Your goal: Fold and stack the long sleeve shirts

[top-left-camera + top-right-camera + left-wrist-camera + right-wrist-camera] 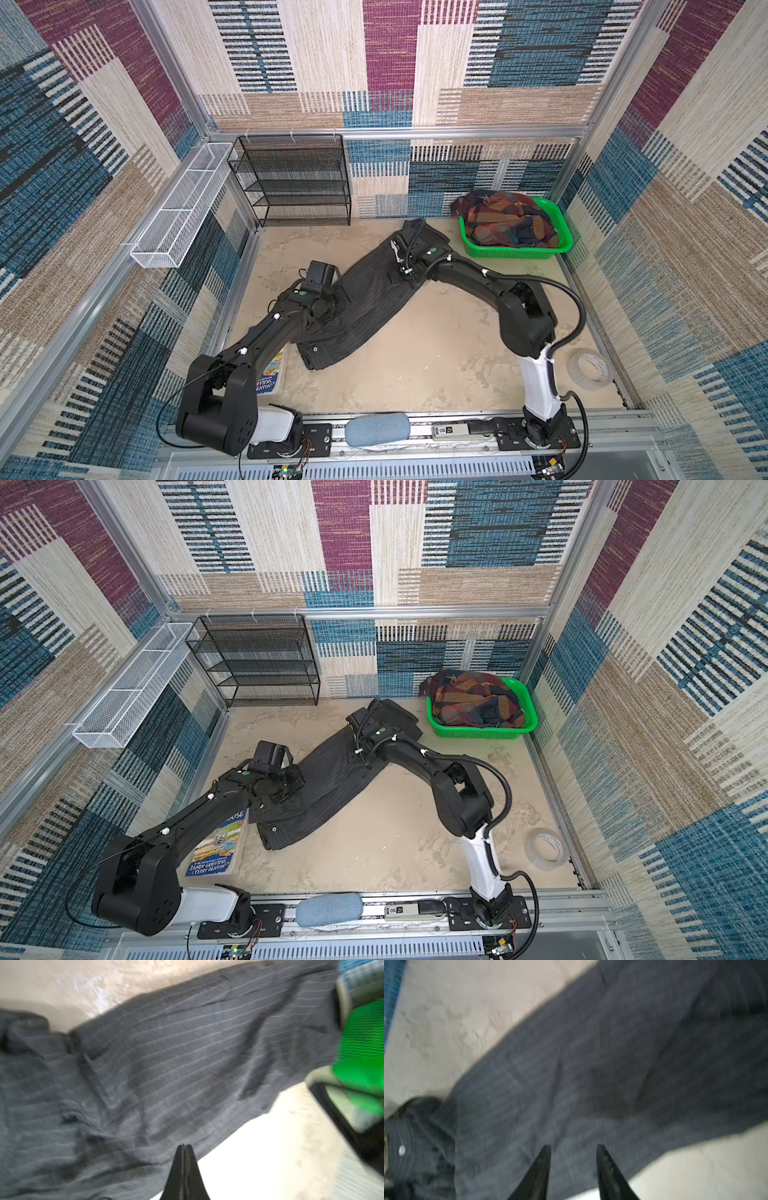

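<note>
Pinstripe shirt diag. on table, plaid shirt — in green basket

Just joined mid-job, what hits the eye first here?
The dark pinstriped shirt lies stretched diagonally across the middle of the table, with the left gripper shut and the right gripper open, both over it. Next, the plaid shirt heaped in the green basket at the far right corner.

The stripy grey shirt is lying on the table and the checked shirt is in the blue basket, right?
Not quite: the basket is green, not blue, as both top views show. The stripy grey shirt does lie on the table, and the checked shirt is in that basket.
</note>
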You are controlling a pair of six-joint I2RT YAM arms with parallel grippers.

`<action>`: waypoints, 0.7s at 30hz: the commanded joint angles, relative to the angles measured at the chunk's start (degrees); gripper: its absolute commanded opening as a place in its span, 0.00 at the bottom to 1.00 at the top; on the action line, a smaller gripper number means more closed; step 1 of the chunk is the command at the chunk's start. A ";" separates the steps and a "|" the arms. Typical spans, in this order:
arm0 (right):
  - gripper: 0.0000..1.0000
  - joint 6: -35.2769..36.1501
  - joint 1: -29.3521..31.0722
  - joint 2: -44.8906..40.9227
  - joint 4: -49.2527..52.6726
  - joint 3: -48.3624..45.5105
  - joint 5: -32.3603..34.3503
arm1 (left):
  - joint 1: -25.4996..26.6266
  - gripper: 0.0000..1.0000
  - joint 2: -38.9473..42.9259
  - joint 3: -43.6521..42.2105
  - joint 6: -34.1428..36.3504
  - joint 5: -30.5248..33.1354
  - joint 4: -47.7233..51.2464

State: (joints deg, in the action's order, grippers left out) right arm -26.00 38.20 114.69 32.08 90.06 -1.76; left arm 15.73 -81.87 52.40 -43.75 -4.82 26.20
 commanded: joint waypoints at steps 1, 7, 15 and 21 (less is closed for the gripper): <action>0.40 -8.64 -0.31 -6.82 -6.05 -12.15 3.66 | -0.83 0.00 -4.35 -0.48 6.87 0.53 3.29; 0.38 -7.60 -1.54 -5.44 -10.02 -14.37 4.11 | -0.87 0.00 -10.55 -5.47 3.87 1.11 -3.68; 0.38 -4.76 -1.45 -1.86 -9.77 -5.70 -0.76 | 0.24 0.00 -11.34 -10.33 -3.67 -0.81 -8.86; 0.38 -6.40 -1.51 3.05 -11.91 -5.74 -3.61 | 5.90 0.00 -8.92 -12.40 -14.60 -2.39 -10.71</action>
State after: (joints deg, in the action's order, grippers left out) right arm -31.40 36.77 116.46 22.24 84.86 -3.16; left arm 19.86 -91.00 41.69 -50.98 -5.74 7.22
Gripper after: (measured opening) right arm 0.378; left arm 0.051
